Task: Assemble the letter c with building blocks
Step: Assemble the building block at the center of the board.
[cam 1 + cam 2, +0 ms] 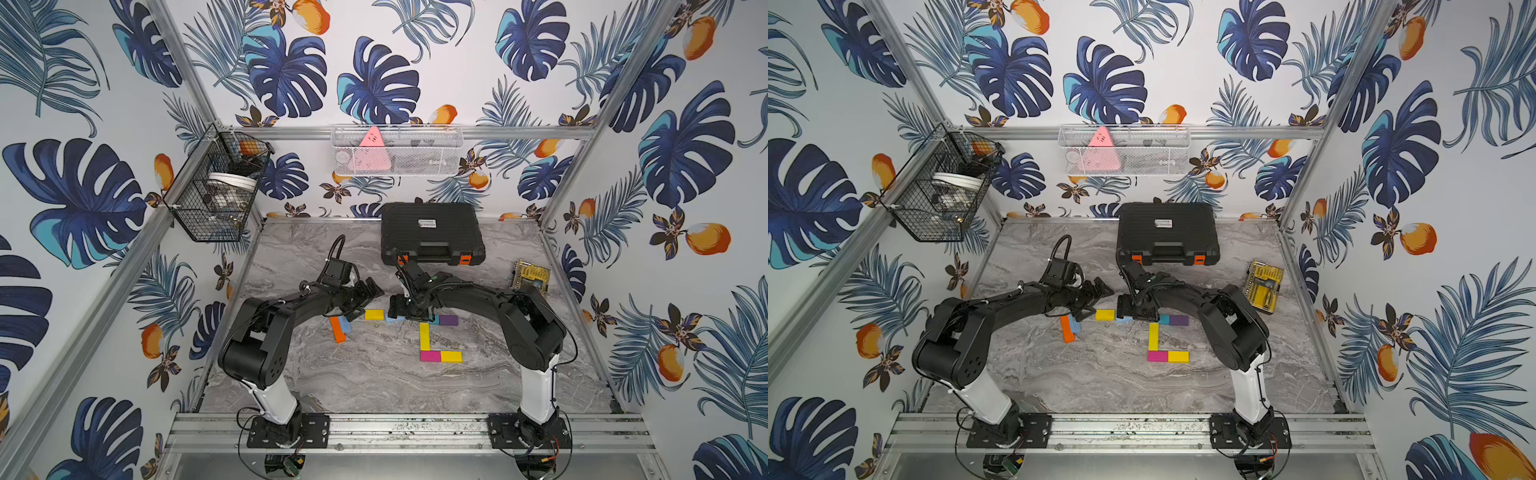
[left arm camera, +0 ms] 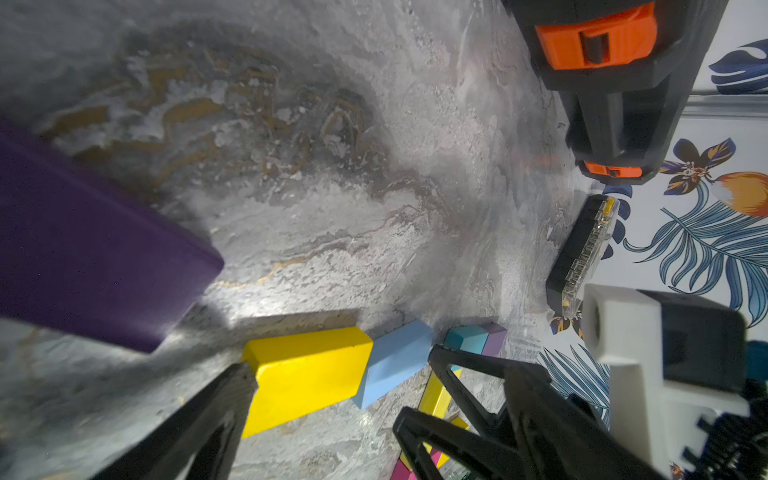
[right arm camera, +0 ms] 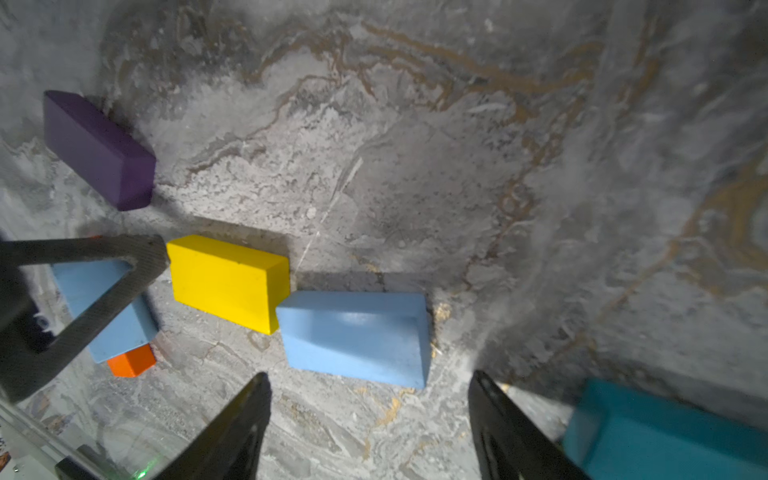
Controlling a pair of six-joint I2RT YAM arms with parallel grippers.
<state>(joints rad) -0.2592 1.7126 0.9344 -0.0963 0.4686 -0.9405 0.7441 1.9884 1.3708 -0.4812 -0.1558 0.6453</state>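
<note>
Building blocks lie mid-table. A long yellow block (image 1: pixel 424 336), a magenta one (image 1: pixel 430 356) and a short yellow one (image 1: pixel 451 356) form an L. Above it sit teal (image 1: pixel 434 320) and purple (image 1: pixel 449 320) blocks. A light blue block (image 3: pixel 353 332) and a yellow block (image 3: pixel 228 282) lie further left. My right gripper (image 3: pixel 368 380) stands open just short of the light blue block, nothing between its fingers. My left gripper (image 1: pixel 365 302) is wide open; one finger (image 2: pixel 232 399) touches the yellow block's corner. An orange block (image 1: pixel 338 329), another light blue one (image 1: pixel 345 326) and a dark purple one (image 3: pixel 99 149) lie near it.
A black tool case (image 1: pixel 432 232) stands at the back of the table. A yellow-and-black drill-bit case (image 1: pixel 532 276) lies at the right edge. A black wire basket (image 1: pixel 216 187) and a white mesh basket (image 1: pixel 397 151) hang on the walls.
</note>
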